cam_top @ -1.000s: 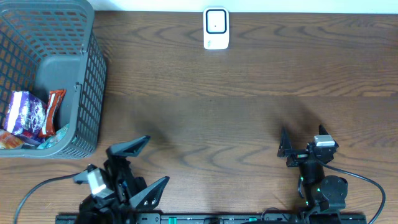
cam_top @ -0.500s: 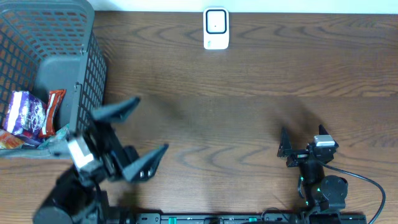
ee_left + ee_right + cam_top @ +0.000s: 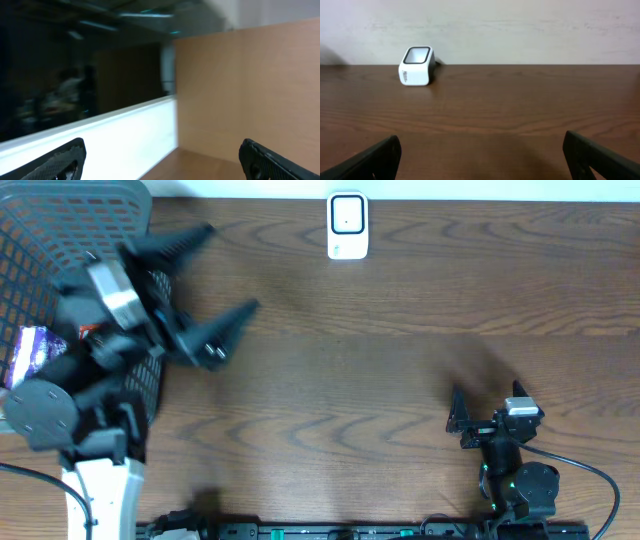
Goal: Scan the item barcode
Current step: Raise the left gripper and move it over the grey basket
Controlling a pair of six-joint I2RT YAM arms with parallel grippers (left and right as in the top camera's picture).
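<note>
Hovering at basket's (image 3: 60,205) 3 o'clock wall, L gripper (image 3: 200,288) gapes wide, empty. R gripper (image 3: 485,412) at table's 5 o'clock, fully spread, holds nothing; scanner (image 3: 347,225) at 12.

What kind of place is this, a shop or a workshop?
Probably a lab table staged as a mock shop checkout: a white barcode scanner stands on the wooden table, and a grey basket holds snack packets.

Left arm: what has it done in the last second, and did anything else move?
The left gripper swung forward from the near table edge to over the basket wall, jaws open, empty. The right gripper, scanner and snack packets stayed put.
</note>
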